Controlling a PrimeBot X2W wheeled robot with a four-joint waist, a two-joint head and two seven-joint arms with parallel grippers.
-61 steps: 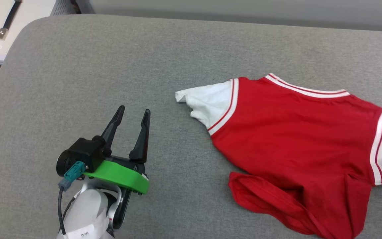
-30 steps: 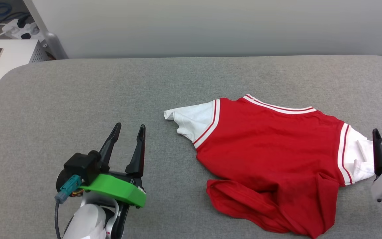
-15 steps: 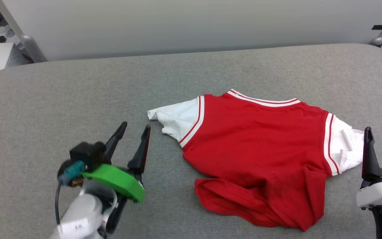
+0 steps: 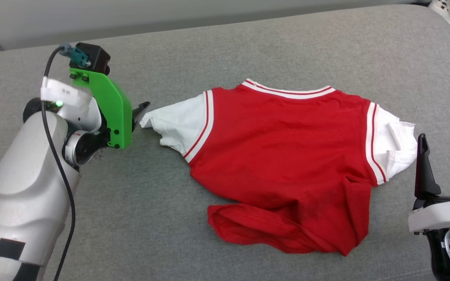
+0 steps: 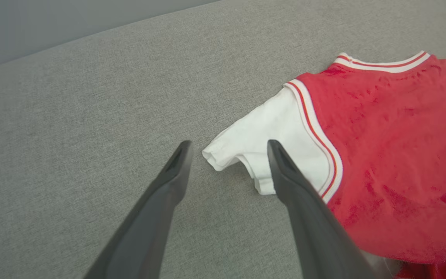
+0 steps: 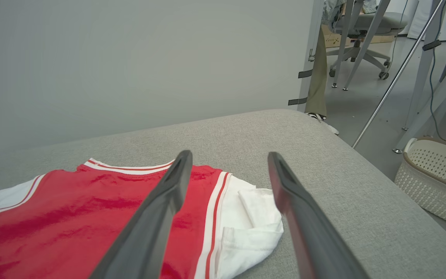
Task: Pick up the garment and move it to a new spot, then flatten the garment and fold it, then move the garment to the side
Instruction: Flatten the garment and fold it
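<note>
The left end effector (image 4: pixel 140 110) is at the left of the grey table (image 4: pixel 217 43), its green bracket (image 4: pixel 109 105) upright and its dark fingers pointing right. The fingers are spread wide and hold nothing. In the left wrist view the tip of the white left sleeve (image 5: pixel 246 149) lies between them; whether either finger touches the cloth cannot be told.

The garment (image 4: pixel 283 156) lies in the middle of the table with a plain red side up. Its striped collar (image 4: pixel 287 91) is toward the far edge, and its hem (image 4: pixel 272 230) is bunched and folded over at the near edge.

The right sleeve (image 4: pixel 399 146) lies crumpled. Just beside it is the right end effector (image 4: pixel 438 141), fingers pointing away from the robot, parted wide and empty. In the right wrist view a white basket (image 6: pixel 436 182) stands on the floor past the table's right edge.
</note>
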